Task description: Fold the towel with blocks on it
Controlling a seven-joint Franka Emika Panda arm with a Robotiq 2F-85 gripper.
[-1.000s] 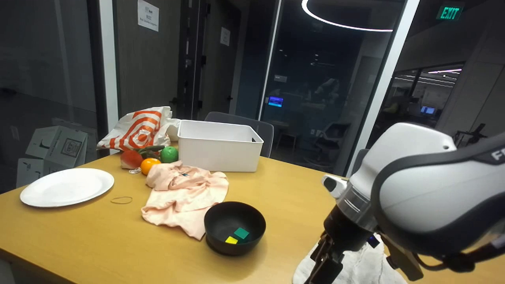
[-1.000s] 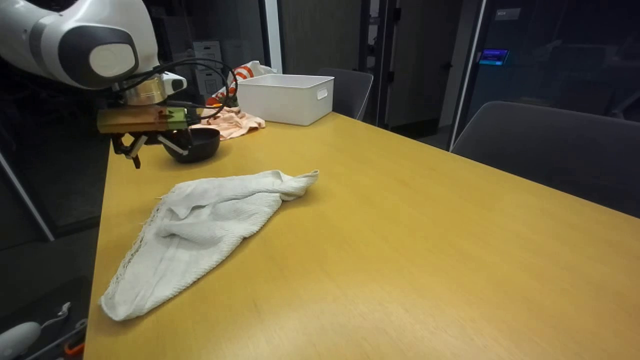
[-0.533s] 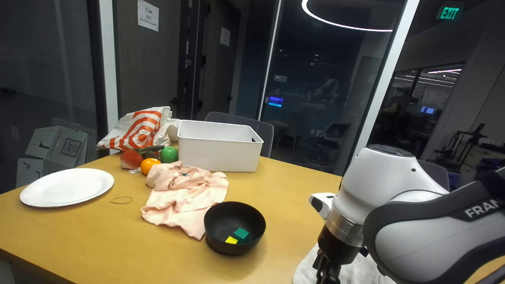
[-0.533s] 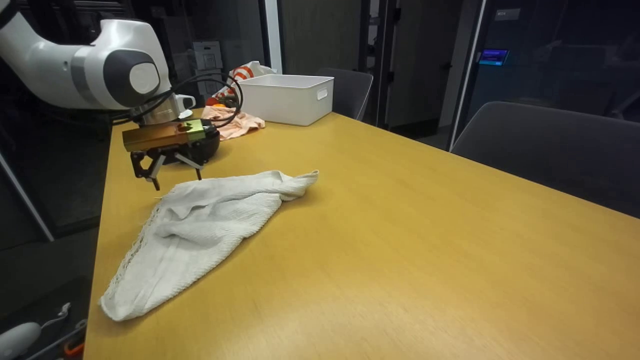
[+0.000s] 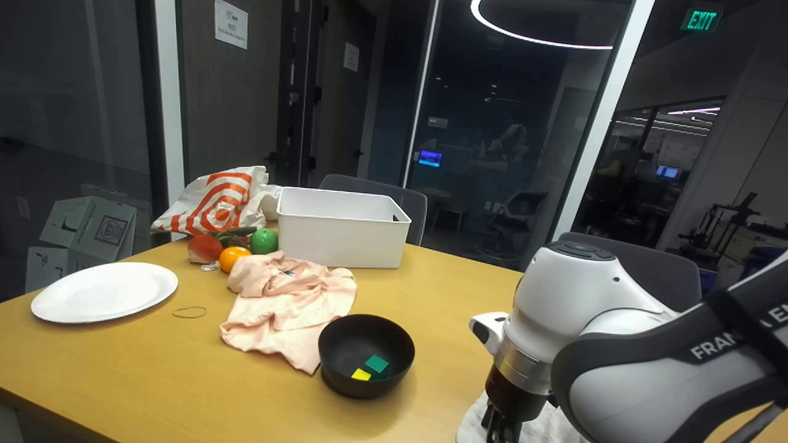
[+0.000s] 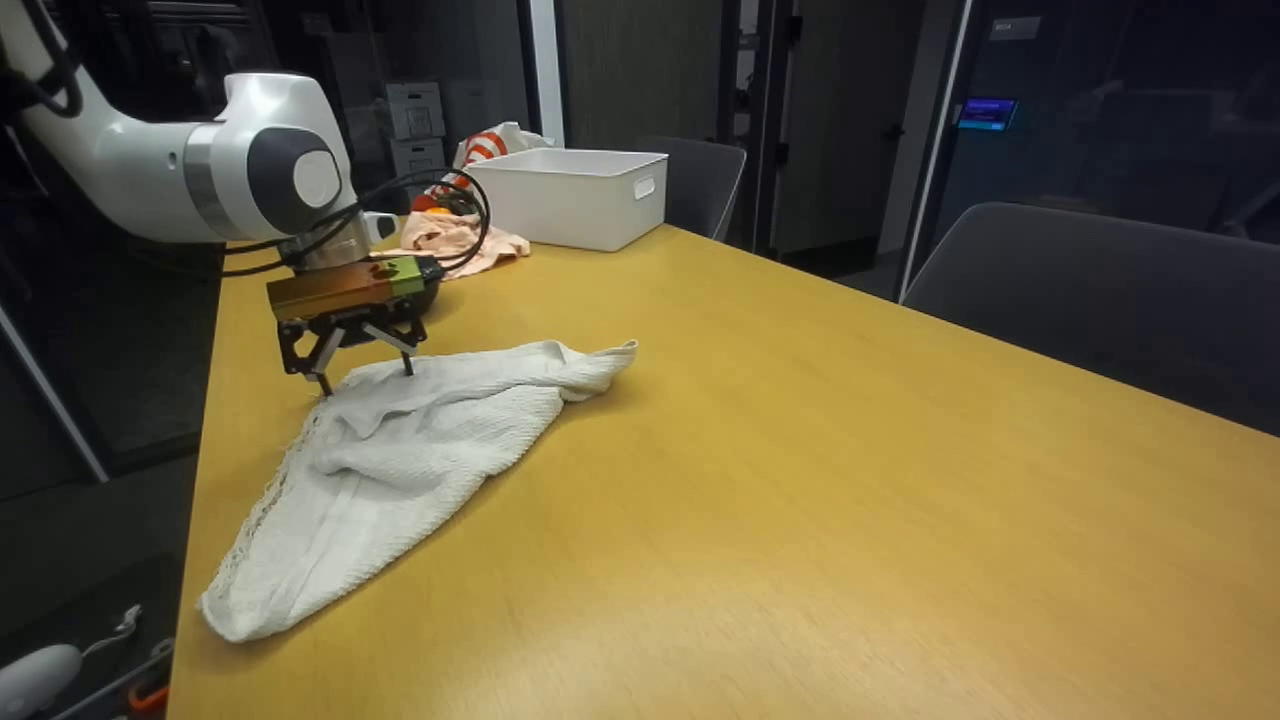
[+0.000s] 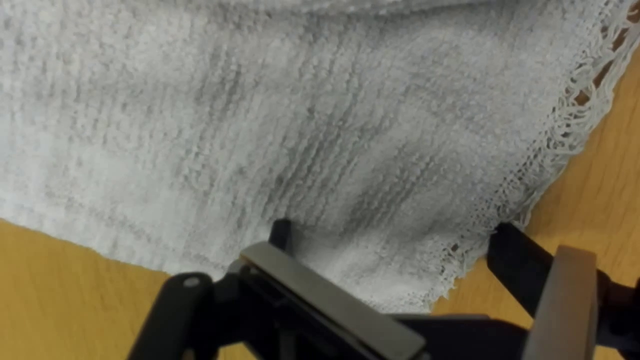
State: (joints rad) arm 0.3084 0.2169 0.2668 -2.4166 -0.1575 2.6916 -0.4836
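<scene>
Rumpled towel (image 6: 410, 455) laid near left edge of table (image 6: 820, 520) in an exterior view, its fringed corner straddled by gripper (image 6: 367, 381), fingertips (image 7: 512, 255) spread apart, green block (image 5: 377, 363) and yellow block (image 5: 361, 375) contained in bowl (image 5: 369, 390)

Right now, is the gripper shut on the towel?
No; in the wrist view the gripper is open, its fingers wide apart with white towel showing between them.

From my station I count 1 white towel (image 6: 410, 460), 2 blocks (image 5: 377, 363), 1 bowl (image 5: 360, 341), 1 plate (image 5: 104, 293), 1 bin (image 5: 341, 243).
</scene>
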